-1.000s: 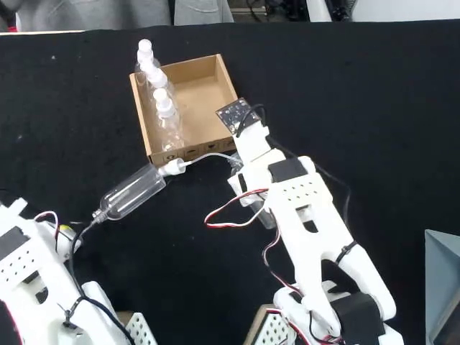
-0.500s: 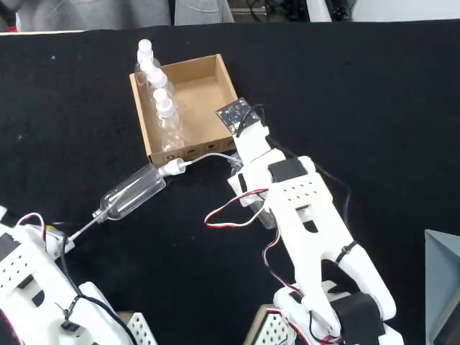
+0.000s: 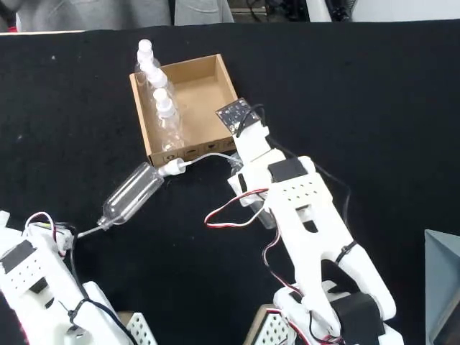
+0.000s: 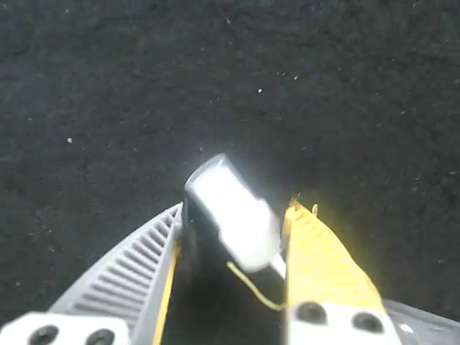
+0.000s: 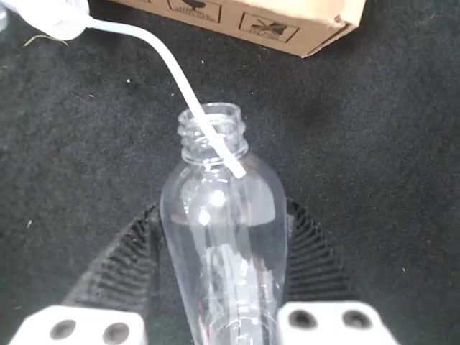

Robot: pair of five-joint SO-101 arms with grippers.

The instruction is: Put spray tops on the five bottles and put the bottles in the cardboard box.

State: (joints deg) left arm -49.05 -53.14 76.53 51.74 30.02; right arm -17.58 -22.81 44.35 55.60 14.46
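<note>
Three capped bottles (image 3: 159, 100) stand along one side of the cardboard box (image 3: 205, 86). A clear bottle (image 3: 133, 194) lies on the black table in front of the box. Beside its wide end rests a loose spray top (image 3: 172, 167), whose tube (image 5: 194, 108) lies across the open neck of another clear bottle (image 5: 215, 215). My right gripper (image 5: 223, 208) is shut on that bottle just in front of the box (image 5: 273, 21). My left gripper (image 4: 237, 208) is part open around a white spray top (image 4: 233, 215) at the near left (image 3: 63, 238). Its thin tube (image 3: 88, 230) points at the lying bottle's narrow end.
The right arm (image 3: 302, 215) spans the near middle of the table. A grey container corner (image 3: 442, 280) shows at the near right edge. The box's right half (image 3: 208, 100) holds nothing. Black cloth (image 3: 359, 108) stretches across the far right.
My left arm has shifted only a little, the spray top's tube still reaching the lying bottle, which turned slightly. The right arm kept still.
</note>
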